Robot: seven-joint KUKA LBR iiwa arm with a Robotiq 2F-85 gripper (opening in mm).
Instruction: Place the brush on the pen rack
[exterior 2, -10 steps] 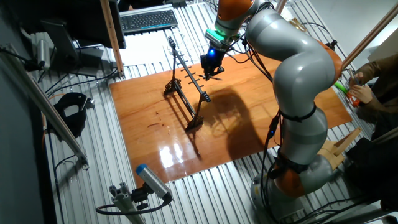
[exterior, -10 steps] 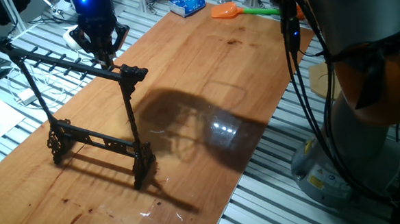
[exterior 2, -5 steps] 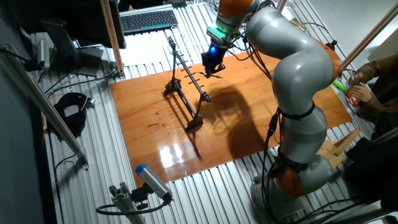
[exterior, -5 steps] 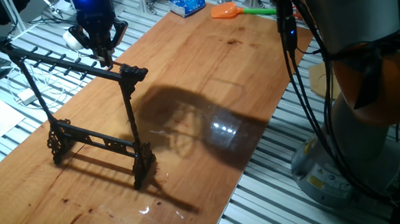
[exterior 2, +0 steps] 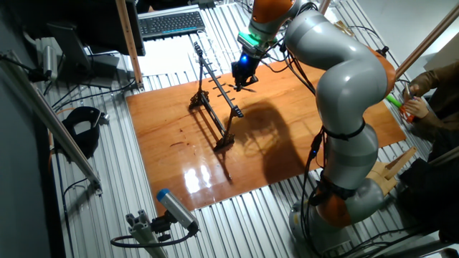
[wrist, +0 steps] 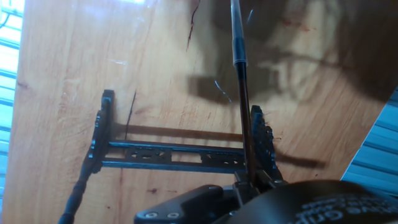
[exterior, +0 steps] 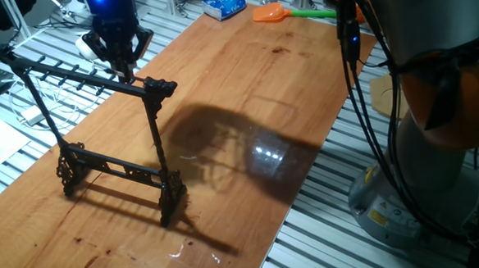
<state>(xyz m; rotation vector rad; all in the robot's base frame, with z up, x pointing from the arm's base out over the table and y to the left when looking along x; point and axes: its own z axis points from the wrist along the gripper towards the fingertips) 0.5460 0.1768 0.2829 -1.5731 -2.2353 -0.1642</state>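
The pen rack (exterior: 78,78) stands on the left part of the wooden table, a black frame with a pegged top bar and scrolled feet; the other fixed view shows the rack (exterior 2: 215,89) from the far side. My gripper (exterior: 121,66) hangs just above the right end of the top bar, also seen as the gripper (exterior 2: 242,82). In the hand view the brush (wrist: 236,37) runs as a thin shaft from my gripper (wrist: 247,182) up past the rack's base (wrist: 174,155), grey at its far end. The fingers are shut on it.
An orange scoop with a green handle (exterior: 270,13) and a blue packet (exterior: 224,3) lie at the table's far end. The robot's base and cables (exterior: 409,192) stand off the right edge. A keyboard (exterior 2: 171,23) sits behind the table, and a person's hands (exterior 2: 412,107) are at the right.
My gripper rose slightly above the rack's bar end, then came back down a little. The brush stays in its grasp and the rack has not moved.
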